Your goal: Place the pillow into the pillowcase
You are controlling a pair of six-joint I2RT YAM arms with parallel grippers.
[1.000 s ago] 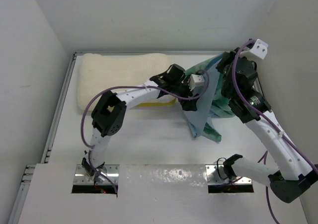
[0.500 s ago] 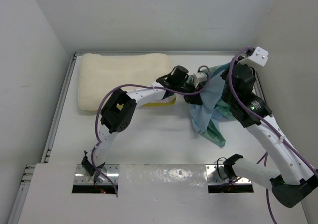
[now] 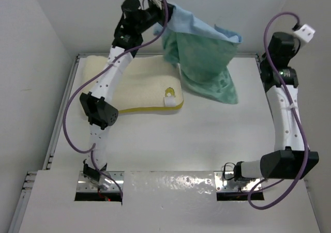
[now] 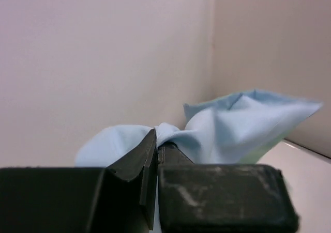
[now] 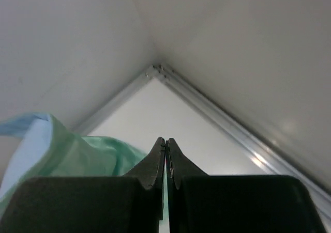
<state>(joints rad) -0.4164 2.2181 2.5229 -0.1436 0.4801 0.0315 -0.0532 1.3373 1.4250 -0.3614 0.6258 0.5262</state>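
quilting lines the large cream-white rectangular pillow (image 3: pixel 129 86), flat at the white table's (image 3: pixel 207 135) back left. above it, the left gripper (image 4: pixel 156 140) is clamped on a corner of the thin, matte teal-and-light-blue cloth pillowcase (image 3: pixel 204 62), which hangs limp in the air. the right gripper (image 5: pixel 165 145) is pressed together, apparently empty. the step looks like opening the case; next, the right likely must pinch the mouth's other edge.
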